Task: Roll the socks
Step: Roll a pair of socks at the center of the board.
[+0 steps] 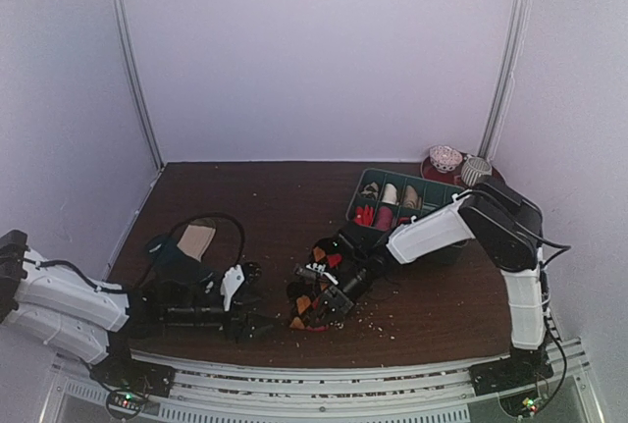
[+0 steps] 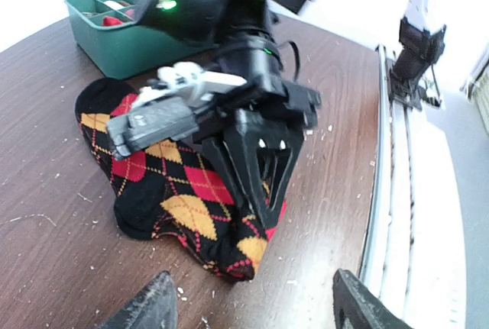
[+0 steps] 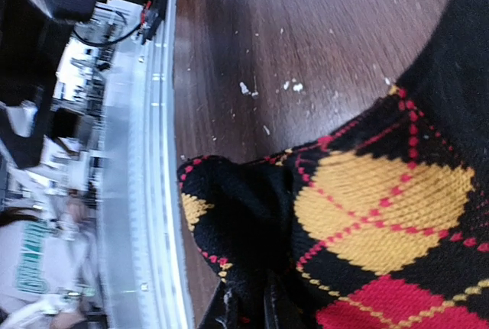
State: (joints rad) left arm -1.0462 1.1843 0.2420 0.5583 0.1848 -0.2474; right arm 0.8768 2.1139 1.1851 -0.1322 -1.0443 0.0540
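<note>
Status: early stage. The argyle sock [image 2: 164, 176] lies mostly flat on the table [image 2: 46, 253], near its front edge. Only one end is bunched up, and no roll is formed. The right tool [image 2: 261, 211] is clamped on that bunched end. The left tool [image 2: 252, 310] stands apart, holding nothing. The rolling itself remains to be done.

In the top view the right gripper [image 1: 327, 300] covers most of the argyle sock [image 1: 297, 304], and whatever's in the tray [image 1: 407, 178] at 1 o'clock is way too small to tell.
</note>
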